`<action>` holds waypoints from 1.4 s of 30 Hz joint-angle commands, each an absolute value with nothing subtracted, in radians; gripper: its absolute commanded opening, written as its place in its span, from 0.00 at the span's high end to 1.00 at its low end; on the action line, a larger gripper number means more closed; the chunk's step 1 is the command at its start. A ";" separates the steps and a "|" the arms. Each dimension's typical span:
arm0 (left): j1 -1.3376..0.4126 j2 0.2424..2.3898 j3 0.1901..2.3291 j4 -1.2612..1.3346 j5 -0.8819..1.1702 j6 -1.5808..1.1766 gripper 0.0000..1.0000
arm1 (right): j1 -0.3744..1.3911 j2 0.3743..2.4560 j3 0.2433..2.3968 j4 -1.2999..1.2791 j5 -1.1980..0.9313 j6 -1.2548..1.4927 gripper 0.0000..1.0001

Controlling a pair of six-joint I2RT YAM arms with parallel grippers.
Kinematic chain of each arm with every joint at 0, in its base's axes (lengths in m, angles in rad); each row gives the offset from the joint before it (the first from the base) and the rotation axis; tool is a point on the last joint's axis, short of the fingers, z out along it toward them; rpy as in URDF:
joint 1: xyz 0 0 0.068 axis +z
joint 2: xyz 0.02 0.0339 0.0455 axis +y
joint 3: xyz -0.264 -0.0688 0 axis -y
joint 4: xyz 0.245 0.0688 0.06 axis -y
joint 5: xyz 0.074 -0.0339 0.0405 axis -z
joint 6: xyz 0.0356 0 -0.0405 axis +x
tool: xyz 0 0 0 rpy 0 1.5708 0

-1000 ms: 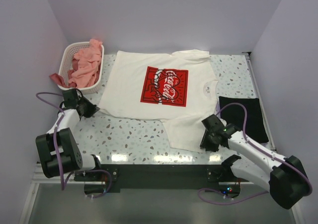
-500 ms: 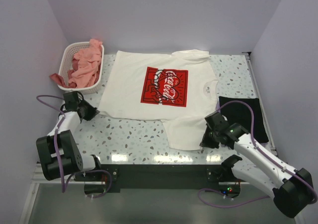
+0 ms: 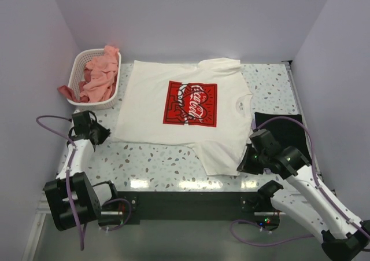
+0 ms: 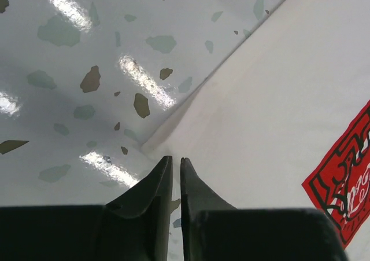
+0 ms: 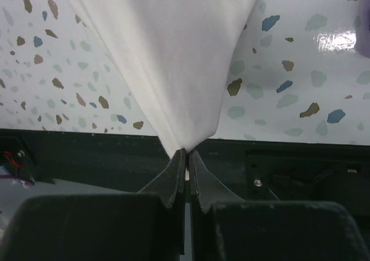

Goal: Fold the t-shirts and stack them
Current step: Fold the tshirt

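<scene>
A cream-white t-shirt (image 3: 185, 131) with a red square logo (image 3: 191, 103) lies spread flat on the speckled table. My left gripper (image 3: 106, 135) is slightly open at its near-left hem corner, which shows at the fingertips in the left wrist view (image 4: 176, 160). My right gripper (image 3: 244, 164) is shut on the near sleeve, and the cloth (image 5: 167, 52) rises taut from its tips (image 5: 187, 151). A folded black t-shirt (image 3: 286, 135) lies just beyond the right arm. Salmon-pink t-shirts (image 3: 98, 76) are heaped in the basket. The lilac one shows in part beside the black one.
The white perforated basket (image 3: 78, 64) stands at the back left against the wall, with a salmon piece (image 3: 66, 92) hanging over its near rim. The table's dark front edge (image 5: 87, 151) lies just under the right gripper. Walls close in the left, back and right.
The left gripper has drawn back slightly toward the near edge and leftward; the right one has risen. The cream-white shirt has shifted slightly left and near and its near sleeve is now lifted.
</scene>
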State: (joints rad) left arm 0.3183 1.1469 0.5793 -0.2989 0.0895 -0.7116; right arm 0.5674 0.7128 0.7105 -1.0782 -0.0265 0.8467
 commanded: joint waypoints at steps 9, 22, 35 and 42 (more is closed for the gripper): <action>0.319 1.079 0.535 -0.339 -0.031 -0.693 0.53 | 0.571 0.690 0.827 -1.160 -0.029 0.805 1.00; 0.232 1.081 0.423 -0.259 -0.040 -0.782 0.66 | 0.569 0.833 0.864 -0.991 -0.026 0.750 1.00; 0.187 1.173 0.457 -0.201 -0.080 -0.805 0.72 | 0.569 0.845 0.871 -0.980 -0.003 0.744 1.00; 0.186 1.177 0.459 -0.192 -0.075 -0.799 0.94 | 0.569 0.833 0.897 -1.020 0.023 0.735 1.00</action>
